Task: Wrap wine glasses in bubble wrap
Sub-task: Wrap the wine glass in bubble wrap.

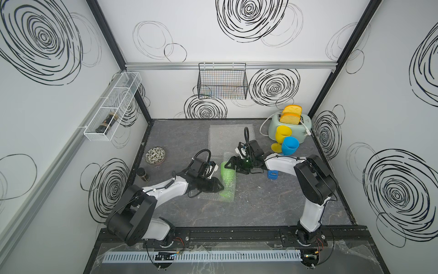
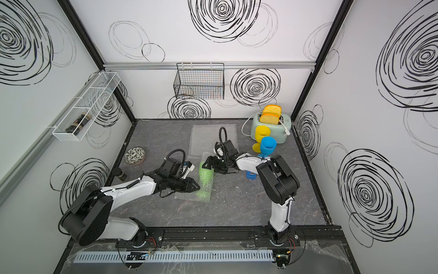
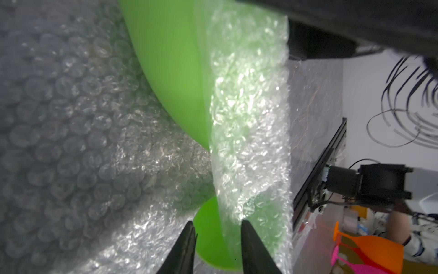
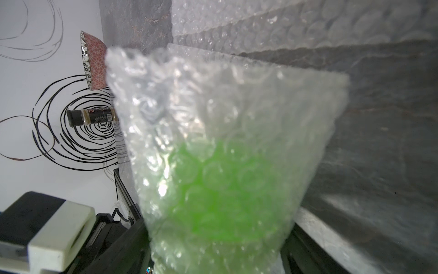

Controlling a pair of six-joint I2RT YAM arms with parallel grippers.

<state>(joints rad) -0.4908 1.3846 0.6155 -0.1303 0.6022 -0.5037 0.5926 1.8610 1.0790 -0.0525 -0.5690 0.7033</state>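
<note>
Dark grey marbled worktop [image 1: 260,208] inside a booth w/ white walls [image 1: 189,28] covered in black scribbled spirals. At centre, a lime green plastic goblet [image 1: 227,176] lies on its side, on & partly wrapped in a clear bubble wrap sheet [image 1: 208,196]. Its long axis runs near to far, bowl at the far end, round foot at the near end.

The right end effector [image 1: 233,166] clamps the wrapped bowl, jaws wide, one each side. The left end effector [image 3: 219,227] sits at the foot end, fingers apart & gripping nothing; foot & wrap edge show btwn them.

A 2nd flat sheet of bubble wrap [image 1: 227,137] lies just beyond. A yellow plastic goblet [image 1: 283,136] & a blue plastic goblet [image 1: 290,146] stand upright far right, side by side, by a mint green toaster [image 1: 275,128].
</note>
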